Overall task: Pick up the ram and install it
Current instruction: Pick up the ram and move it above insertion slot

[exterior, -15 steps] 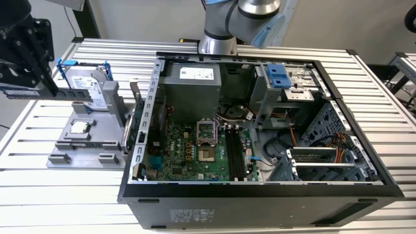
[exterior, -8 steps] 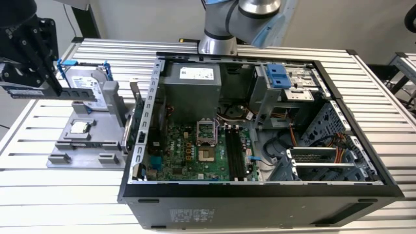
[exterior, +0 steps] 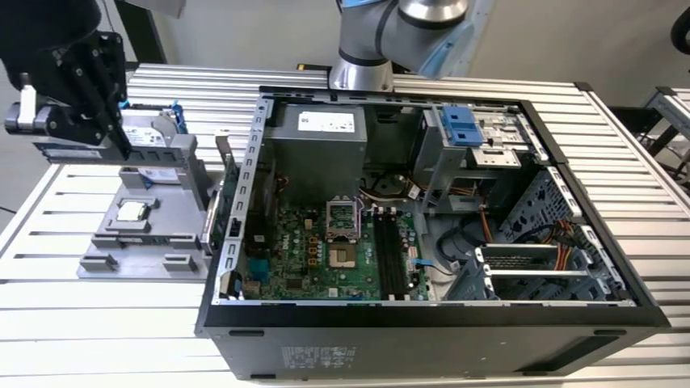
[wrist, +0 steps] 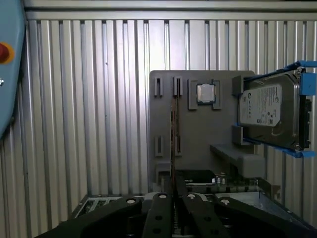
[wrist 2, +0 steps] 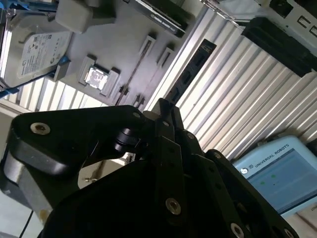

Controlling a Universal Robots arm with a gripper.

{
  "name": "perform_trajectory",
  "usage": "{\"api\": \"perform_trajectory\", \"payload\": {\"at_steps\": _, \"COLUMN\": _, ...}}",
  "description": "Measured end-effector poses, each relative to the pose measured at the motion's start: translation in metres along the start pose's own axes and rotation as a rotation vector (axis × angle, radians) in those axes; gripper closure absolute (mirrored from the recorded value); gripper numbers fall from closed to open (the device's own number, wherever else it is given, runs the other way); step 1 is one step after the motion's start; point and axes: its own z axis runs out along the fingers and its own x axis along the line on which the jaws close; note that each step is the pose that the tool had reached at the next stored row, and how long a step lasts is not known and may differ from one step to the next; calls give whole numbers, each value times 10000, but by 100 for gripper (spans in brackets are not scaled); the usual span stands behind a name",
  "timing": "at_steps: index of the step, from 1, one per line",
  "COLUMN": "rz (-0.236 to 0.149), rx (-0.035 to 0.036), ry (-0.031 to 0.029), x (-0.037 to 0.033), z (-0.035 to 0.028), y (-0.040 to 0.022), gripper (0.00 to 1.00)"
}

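Note:
One ram (wrist: 173, 124) stick stands on edge in the grey fixture (wrist: 198, 134), a thin dark bar between small holders, also seen as the ram (wrist 2: 136, 69) in the second wrist view. My gripper (wrist: 174, 198) hangs well above it, roughly in line with the stick, and its fingers are closed on another ram stick. In the exterior view the gripper (exterior: 116, 137) is at the far left over the fixture (exterior: 140, 234). The black memory slots (exterior: 390, 259) lie on the green motherboard inside the open computer case (exterior: 431, 323).
On the fixture sit a small square processor chip (wrist: 205, 92) and a silver hard drive (wrist: 270, 109) in blue brackets. The case stands to the exterior view's right of the fixture, on a ribbed metal table (exterior: 97, 323). A black slotted strip (wrist 2: 190, 74), a ram stick, is held in my gripper.

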Motion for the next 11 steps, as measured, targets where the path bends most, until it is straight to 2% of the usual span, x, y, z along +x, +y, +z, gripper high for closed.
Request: {"api": "perform_trajectory", "payload": {"at_steps": 11, "rz": 4, "rx": -59, "ry": 3, "x": -16, "z": -4, "y": -418, "gripper": 100}}
